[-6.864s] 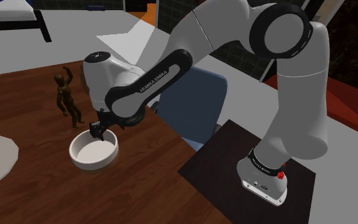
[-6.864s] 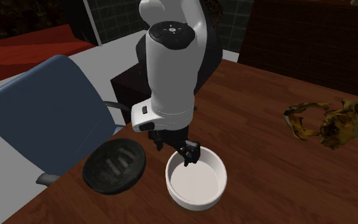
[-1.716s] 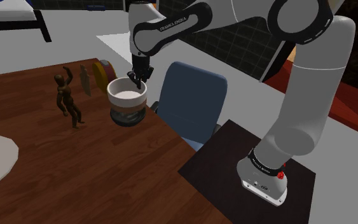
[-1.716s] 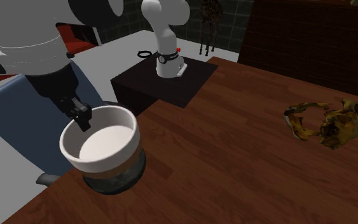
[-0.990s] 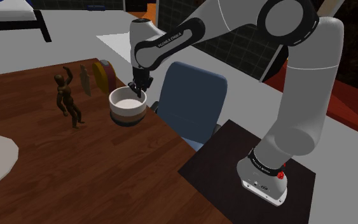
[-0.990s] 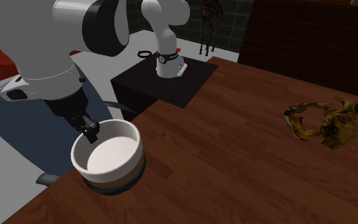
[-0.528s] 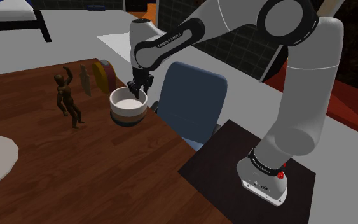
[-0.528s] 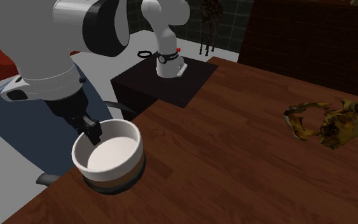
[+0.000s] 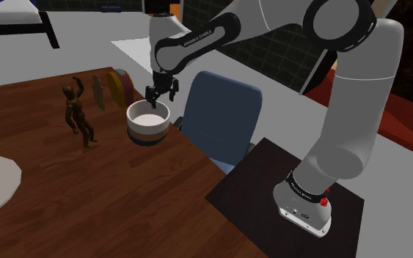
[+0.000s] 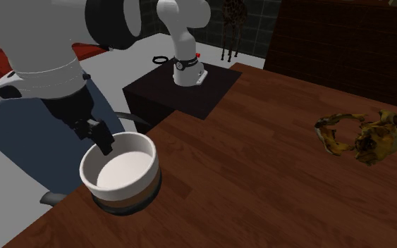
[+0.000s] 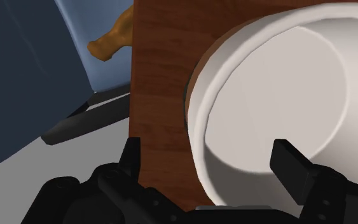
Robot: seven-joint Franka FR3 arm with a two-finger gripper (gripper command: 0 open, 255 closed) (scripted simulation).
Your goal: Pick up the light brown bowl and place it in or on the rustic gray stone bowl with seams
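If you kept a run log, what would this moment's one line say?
claw: open, above rim | white bowl: seated in dark bowl | dark bowl: on wooden table

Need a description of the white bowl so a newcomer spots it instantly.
Start at the dark wooden table, along the edge beside the blue chair. The white bowl sits there, under the open end effector; unlike the brown figurine nearby, it is stacked in a darker bowl.

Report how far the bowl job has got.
Done: the white bowl sits nested in the dark bowl on the table. In hand: nothing; the pincer is open, fingers either side of the rim, not clasping it. Left: probably only withdrawing.
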